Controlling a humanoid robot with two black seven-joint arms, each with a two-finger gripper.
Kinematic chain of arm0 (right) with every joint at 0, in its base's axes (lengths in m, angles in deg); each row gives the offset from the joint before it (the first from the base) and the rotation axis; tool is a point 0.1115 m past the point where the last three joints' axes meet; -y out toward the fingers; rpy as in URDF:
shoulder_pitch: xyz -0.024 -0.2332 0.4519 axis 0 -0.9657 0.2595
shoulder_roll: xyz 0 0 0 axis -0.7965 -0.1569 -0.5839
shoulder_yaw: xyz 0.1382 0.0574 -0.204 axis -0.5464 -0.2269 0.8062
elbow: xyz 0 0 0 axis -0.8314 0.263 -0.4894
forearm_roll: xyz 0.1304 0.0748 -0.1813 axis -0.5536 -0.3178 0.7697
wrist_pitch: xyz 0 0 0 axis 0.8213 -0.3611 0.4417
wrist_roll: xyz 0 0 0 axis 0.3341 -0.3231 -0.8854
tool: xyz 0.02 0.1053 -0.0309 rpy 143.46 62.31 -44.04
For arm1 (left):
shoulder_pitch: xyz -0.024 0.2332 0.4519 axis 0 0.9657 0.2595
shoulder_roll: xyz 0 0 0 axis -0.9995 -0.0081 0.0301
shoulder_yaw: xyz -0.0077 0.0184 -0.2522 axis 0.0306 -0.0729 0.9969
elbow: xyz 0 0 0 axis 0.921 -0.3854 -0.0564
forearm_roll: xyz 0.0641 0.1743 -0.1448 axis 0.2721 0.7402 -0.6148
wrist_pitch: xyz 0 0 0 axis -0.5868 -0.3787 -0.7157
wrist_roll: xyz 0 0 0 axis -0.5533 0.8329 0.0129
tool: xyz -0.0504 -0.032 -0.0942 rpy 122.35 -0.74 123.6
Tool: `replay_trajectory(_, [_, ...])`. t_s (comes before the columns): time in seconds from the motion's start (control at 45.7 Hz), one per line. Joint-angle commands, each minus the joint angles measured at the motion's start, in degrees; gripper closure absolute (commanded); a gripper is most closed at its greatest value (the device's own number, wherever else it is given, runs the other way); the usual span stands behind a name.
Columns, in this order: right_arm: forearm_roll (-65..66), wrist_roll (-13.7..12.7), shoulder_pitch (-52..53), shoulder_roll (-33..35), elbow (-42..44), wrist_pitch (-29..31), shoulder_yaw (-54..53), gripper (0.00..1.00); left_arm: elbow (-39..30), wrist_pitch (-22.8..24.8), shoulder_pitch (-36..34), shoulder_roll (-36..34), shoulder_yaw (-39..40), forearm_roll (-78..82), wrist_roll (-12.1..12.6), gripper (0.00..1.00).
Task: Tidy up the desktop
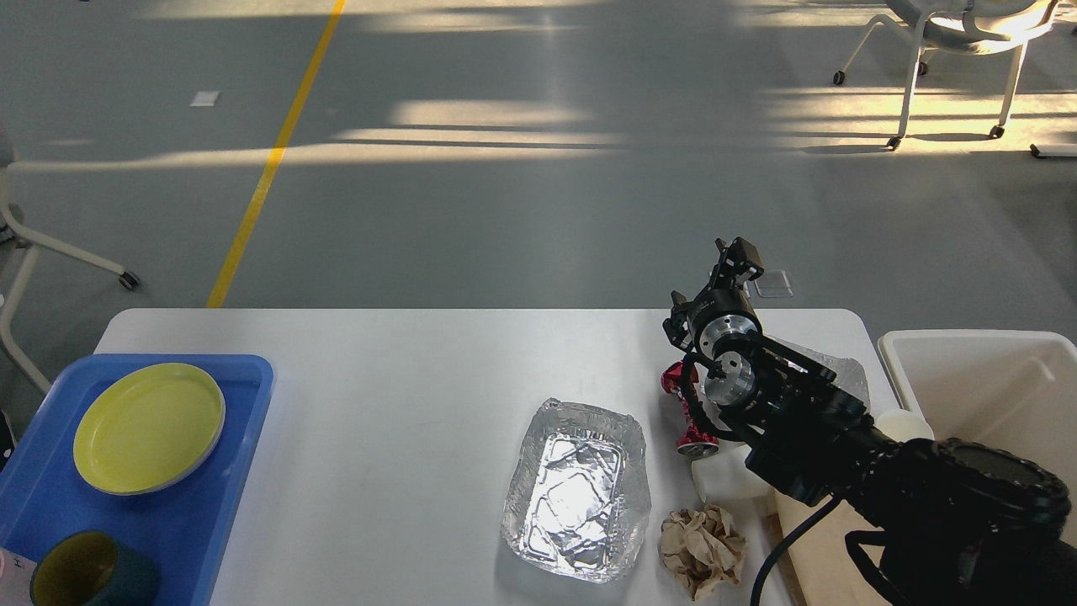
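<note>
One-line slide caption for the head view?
Right gripper raised over the desktop near a foil tray, crushed red can, paper wad and white bin.

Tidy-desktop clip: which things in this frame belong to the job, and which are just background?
Job:
desktop
foil tray
crumpled brown paper
crushed red can
white plastic bottle
blue tray
yellow plate
dark cup
white bin
right pincer

Background:
office chair
yellow floor line

desktop [404, 370] | foil tray [579, 490] centre | right gripper [734, 257] raised, far edge
</note>
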Motion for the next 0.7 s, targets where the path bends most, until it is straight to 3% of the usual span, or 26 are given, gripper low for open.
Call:
replay_trajectory(0.0, [-0.07,0.00,0.00,0.00,0.01,0.00,0.00,0.00,6.65,-9.69,8.71,0.22,13.25,-3.15,-0.02,0.03])
replay_trajectory(0.175, [0.02,0.00,0.00,-0.01,0.01,0.00,0.00,0.00,9.99,-16.21,15.31,0.30,27.23,-5.00,-0.19,0.03])
replay_trajectory(0.569, [0.02,0.00,0.00,-0.01,-0.08,0.00,0.00,0.00,11.40,-21.39,24.36,0.04,59.31,-10.36,-0.55,0.03])
replay_trajectory(0.679, [0.02,0.00,0.00,-0.01,-0.08,0.00,0.00,0.00,11.40,-23.06,25.59,-0.13,64.77,-10.19,-0.28,0.03])
